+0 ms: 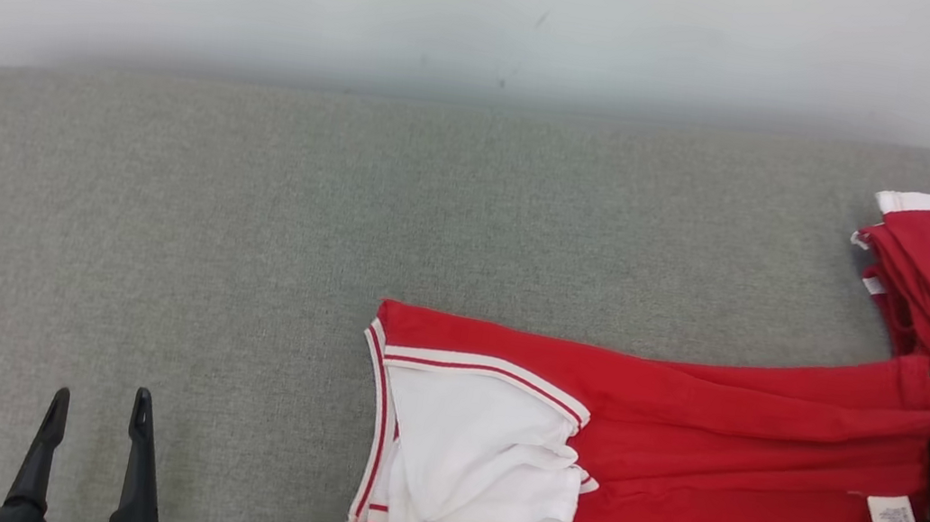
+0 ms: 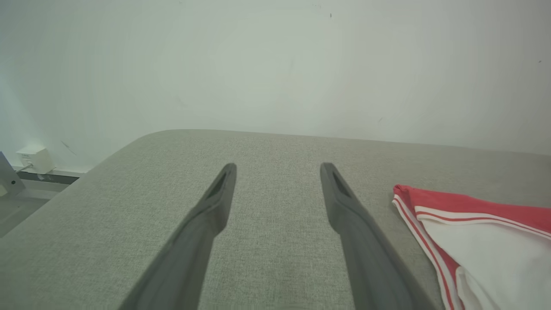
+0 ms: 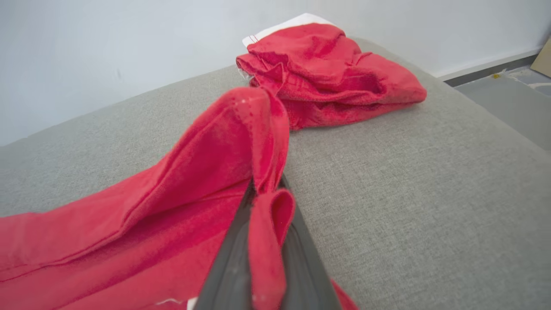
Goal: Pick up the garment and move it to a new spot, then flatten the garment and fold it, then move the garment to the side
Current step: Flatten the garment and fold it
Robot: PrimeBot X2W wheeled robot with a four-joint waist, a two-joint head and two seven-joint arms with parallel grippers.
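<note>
Garment edge sits pinched between the right fingers.

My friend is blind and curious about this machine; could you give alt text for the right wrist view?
The right tool is shut on a fold of a red garment that spreads across a grey cushion. Beyond it lies a crumpled heap of red clothes, before a pale wall.

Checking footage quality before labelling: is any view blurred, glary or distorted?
Head view: soft even light, no glare, garment sharp. Left wrist view: left hand softens toward the bottom edge, wall washed pale. Right wrist view: right hand close and slightly blurred, bunched red cloth behind crisp.
</note>
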